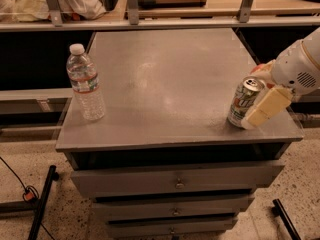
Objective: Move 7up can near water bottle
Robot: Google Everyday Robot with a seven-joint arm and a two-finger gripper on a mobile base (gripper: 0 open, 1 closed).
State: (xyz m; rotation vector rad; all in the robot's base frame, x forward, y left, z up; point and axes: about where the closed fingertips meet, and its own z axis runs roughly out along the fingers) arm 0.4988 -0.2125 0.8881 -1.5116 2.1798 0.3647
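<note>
The 7up can [243, 101] stands upright near the right front corner of the grey cabinet top [165, 79]. My gripper [253, 97] comes in from the right and is closing around the can. One cream finger [266, 107] is at its near right side and the other sits behind its top. The water bottle [85, 83], clear with a white cap, stands upright near the left front corner, far from the can.
A round red-orange fruit [256, 69] is almost hidden behind the can and gripper. A shelf rail with metal posts [132, 4] runs along the back. Drawers [175, 181] lie below the front edge. Black stand legs [42, 199] stand on the floor.
</note>
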